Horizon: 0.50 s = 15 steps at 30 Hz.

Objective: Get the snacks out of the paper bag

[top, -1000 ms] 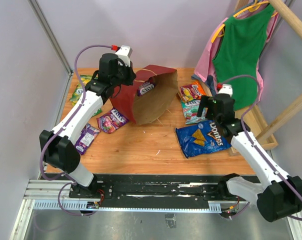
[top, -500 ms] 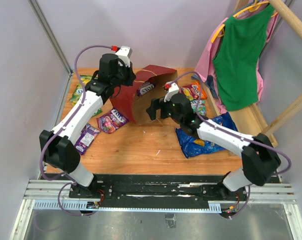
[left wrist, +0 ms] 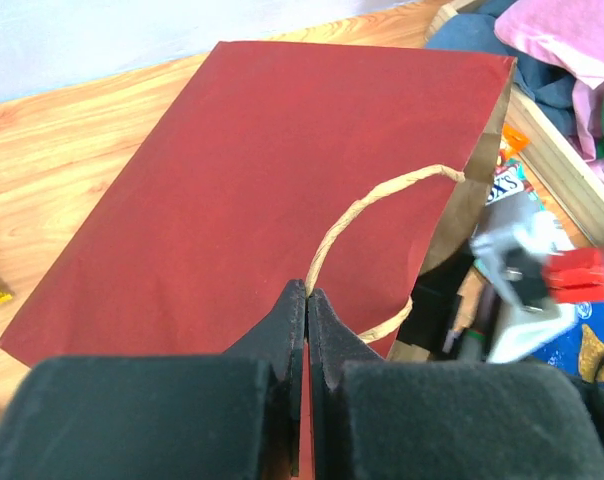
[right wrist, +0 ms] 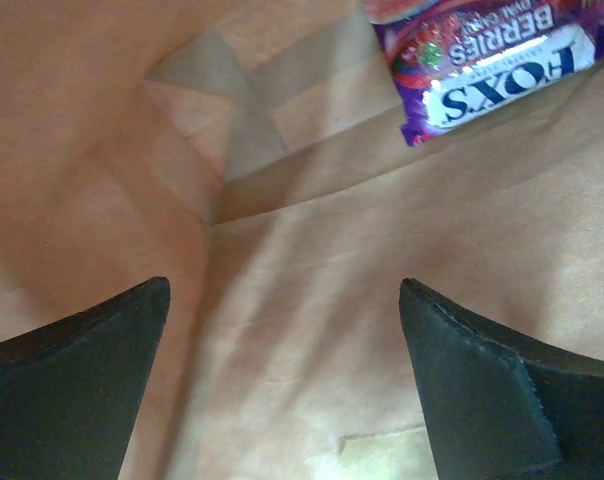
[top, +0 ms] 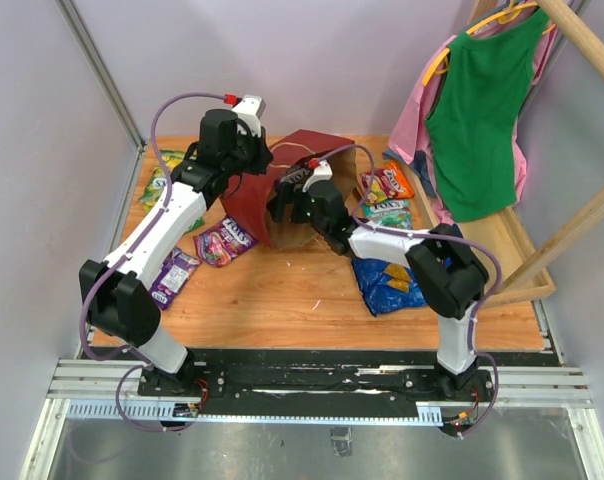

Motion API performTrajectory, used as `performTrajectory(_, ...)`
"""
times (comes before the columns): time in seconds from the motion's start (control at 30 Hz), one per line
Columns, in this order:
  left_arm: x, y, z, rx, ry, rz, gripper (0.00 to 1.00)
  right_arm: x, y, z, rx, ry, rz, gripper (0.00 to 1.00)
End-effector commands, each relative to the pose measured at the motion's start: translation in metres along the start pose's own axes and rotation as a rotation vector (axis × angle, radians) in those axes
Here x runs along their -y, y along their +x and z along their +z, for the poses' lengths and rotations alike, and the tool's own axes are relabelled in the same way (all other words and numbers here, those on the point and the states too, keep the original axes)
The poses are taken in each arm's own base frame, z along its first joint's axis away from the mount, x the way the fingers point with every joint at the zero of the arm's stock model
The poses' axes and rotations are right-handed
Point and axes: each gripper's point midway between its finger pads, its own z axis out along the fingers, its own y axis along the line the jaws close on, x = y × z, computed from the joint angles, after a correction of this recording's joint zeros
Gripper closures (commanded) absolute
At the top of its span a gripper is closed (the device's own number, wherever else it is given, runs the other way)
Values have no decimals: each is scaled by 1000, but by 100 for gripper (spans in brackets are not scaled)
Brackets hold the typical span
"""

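Observation:
The red paper bag [top: 250, 203] lies on its side, mouth toward the right; it also shows in the left wrist view [left wrist: 232, 170]. My left gripper [left wrist: 308, 292] is shut on its beige loop handle [left wrist: 382, 195] and holds the top edge up [top: 254, 160]. My right gripper [right wrist: 282, 290] is open and empty inside the bag, over the brown kraft lining [right wrist: 312, 200]. A purple packet [right wrist: 492, 45] lies deeper in, ahead and to the right of the fingers. In the top view the right gripper [top: 287, 203] sits in the bag's mouth.
A blue chip bag [top: 387, 288], an orange-red packet [top: 384, 183] and a teal-white packet [top: 387, 212] lie right of the bag. Two purple packets [top: 225, 241] [top: 174, 275] and a green-yellow one [top: 160, 182] lie left. Garments [top: 477, 110] hang on a wooden rack [top: 582, 40] at the right.
My right arm has swung left from above the blue chip bag and reached into the paper bag's mouth. The left gripper has kept hold of the handle.

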Motion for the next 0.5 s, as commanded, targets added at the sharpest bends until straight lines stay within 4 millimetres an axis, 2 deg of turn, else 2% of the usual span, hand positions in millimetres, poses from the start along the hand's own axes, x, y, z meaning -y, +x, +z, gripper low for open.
performTrajectory(0.0, 5, -13, -11, 33, 24, -2, 99, 16, -12, 28, 96, 93, -16, 1)
performTrajectory(0.13, 8, -18, -14, 43, 37, -4, 99, 38, 2, 59, 43, 170, -81, 2)
performTrajectory(0.3, 11, -21, -17, 47, 52, -13, 99, 46, 2, 102, 25, 168, -20, 2)
performTrajectory(0.47, 12, -22, -21, 51, 54, -13, 99, 69, 13, 125, -4, 272, -9, 1)
